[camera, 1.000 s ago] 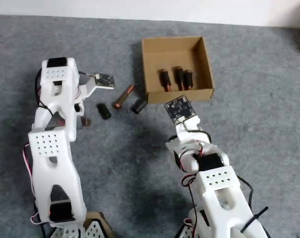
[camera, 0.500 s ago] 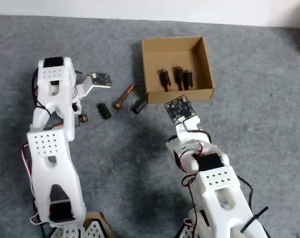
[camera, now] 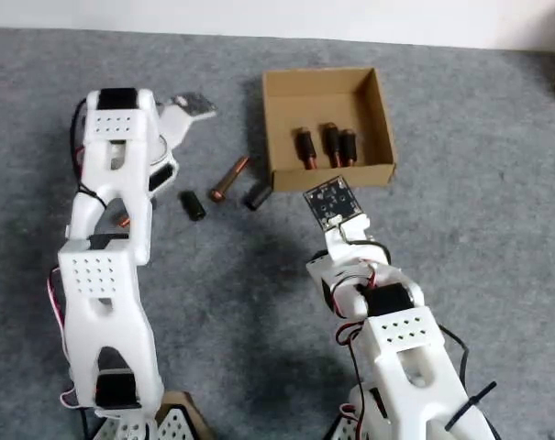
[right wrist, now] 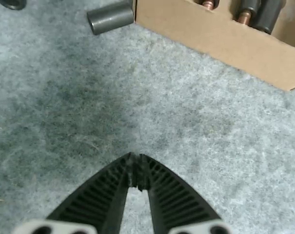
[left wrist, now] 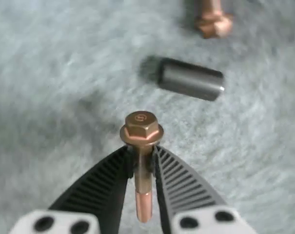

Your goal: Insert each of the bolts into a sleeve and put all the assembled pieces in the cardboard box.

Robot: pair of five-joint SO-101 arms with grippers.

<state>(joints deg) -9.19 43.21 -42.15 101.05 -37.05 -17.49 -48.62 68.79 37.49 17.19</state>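
Note:
My left gripper (left wrist: pixel 142 152) is shut on a copper bolt (left wrist: pixel 142 134), gripping its shank with the hex head sticking out past the fingertips. Just beyond the head a dark sleeve (left wrist: pixel 191 85) lies on the carpet, and a second copper bolt (left wrist: pixel 213 22) lies farther off. In the high view this loose bolt (camera: pixel 229 178) sits between two dark sleeves (camera: pixel 193 205) (camera: pixel 258 195), left of the cardboard box (camera: pixel 327 174). Three assembled pieces (camera: pixel 327 145) lie in the box. My right gripper (right wrist: pixel 136 170) is shut on nothing, low over the carpet in front of the box wall (right wrist: pixel 210 41).
Grey carpet covers the table. The left arm (camera: pixel 121 156) stands over the area left of the loose parts. The right arm (camera: pixel 364 293) sits below the box. One sleeve (right wrist: pixel 110 16) lies near the box's front corner.
The left arm has swung up and away from the table's near edge, carrying the bolt with it. The right arm and loose parts have not moved.

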